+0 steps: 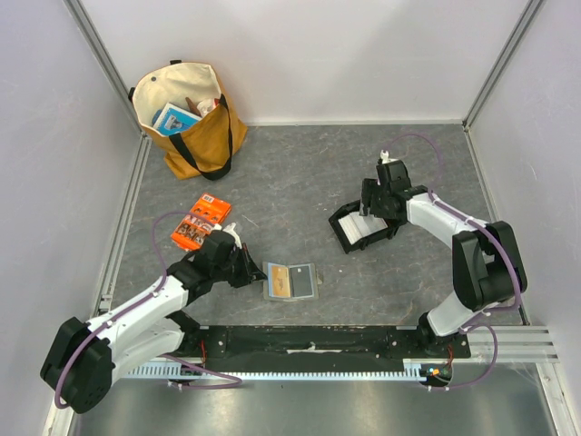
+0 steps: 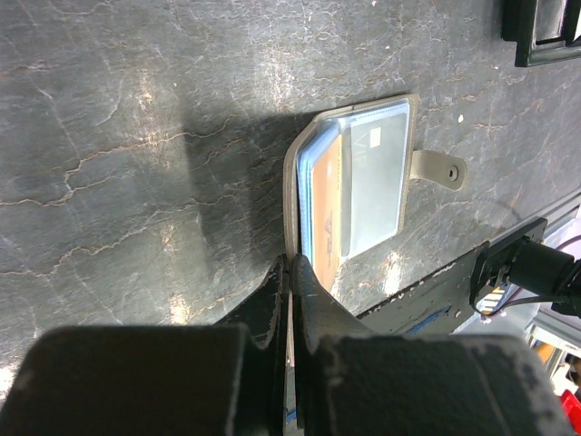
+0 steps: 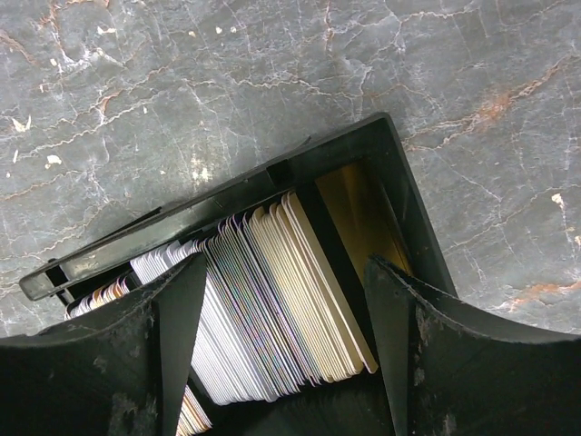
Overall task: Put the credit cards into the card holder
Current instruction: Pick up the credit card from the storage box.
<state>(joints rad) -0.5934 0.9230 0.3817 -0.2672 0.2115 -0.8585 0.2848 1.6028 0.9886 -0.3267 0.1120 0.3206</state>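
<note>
An orange printed packet [image 1: 201, 222] lies on the counter [image 1: 300, 173] just beyond the left arm [image 1: 154, 309], apart from the card holder [image 1: 289, 280]. A tan and cream tote bag [image 1: 191, 123] with black handles stands in the far left corner, with a blue-and-white item showing at its mouth. The card holder lies open near the front edge, between the two arms. Its clear pocket shows a grey card beside a tan one with blue edging, and its snap strap [image 2: 438, 168] sticks out on the side away from the left jaws. The left jaws are pressed together on the holder's near edge, seemingly pinching it. Well to the right, a black open plastic tray [image 3: 227, 195] holds the credit cards [image 3: 254, 327] standing on edge in a tight row, white through cream, with a gold one apart at the end. The right jaws are spread wide astride that row, one finger on each side, gripping nothing. The tray's walls hem the row in. The counter is dark grey with pale marble veining. A black rail [image 1: 309, 338] runs along its near edge, and plain pale wall panels [image 1: 318, 54] in aluminium posts enclose the other three sides.
</note>
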